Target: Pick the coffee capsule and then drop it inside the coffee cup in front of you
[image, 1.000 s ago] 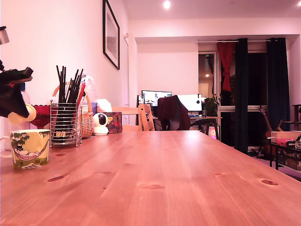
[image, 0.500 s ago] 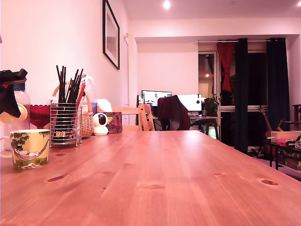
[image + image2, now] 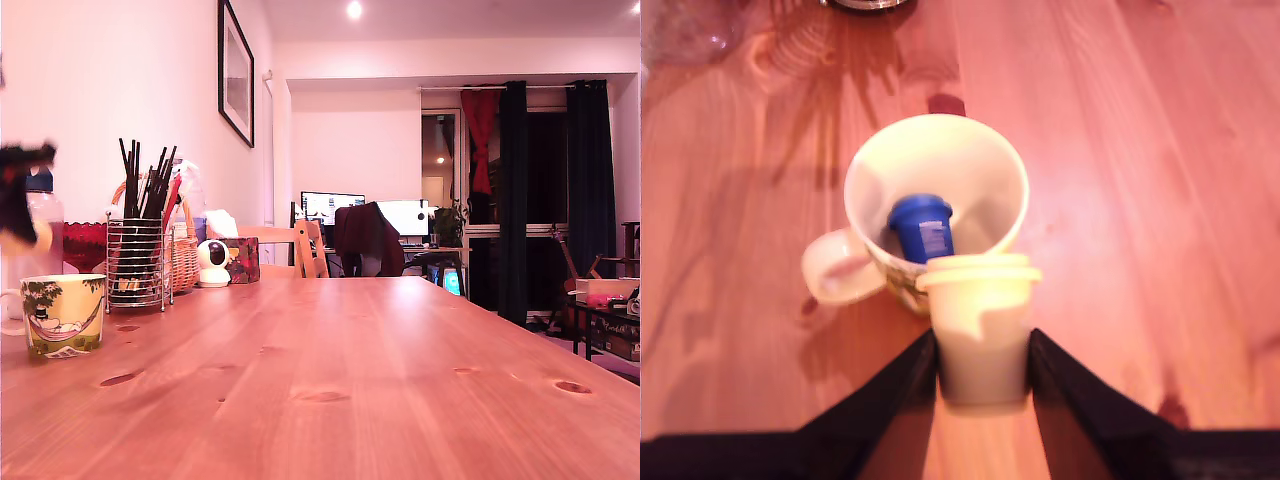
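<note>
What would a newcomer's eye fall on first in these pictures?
In the wrist view, a blue coffee capsule lies inside the cream coffee cup, and a pale yellow pod sits between the black fingers. In the exterior view the cup stands far left on the table, beside a wire holder of dark sticks.

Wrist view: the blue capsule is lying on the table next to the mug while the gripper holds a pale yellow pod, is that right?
Not quite. The blue capsule is not on the table; the wrist view shows it inside the mug. The rest holds: the gripper does hold a pale yellow pod.
</note>
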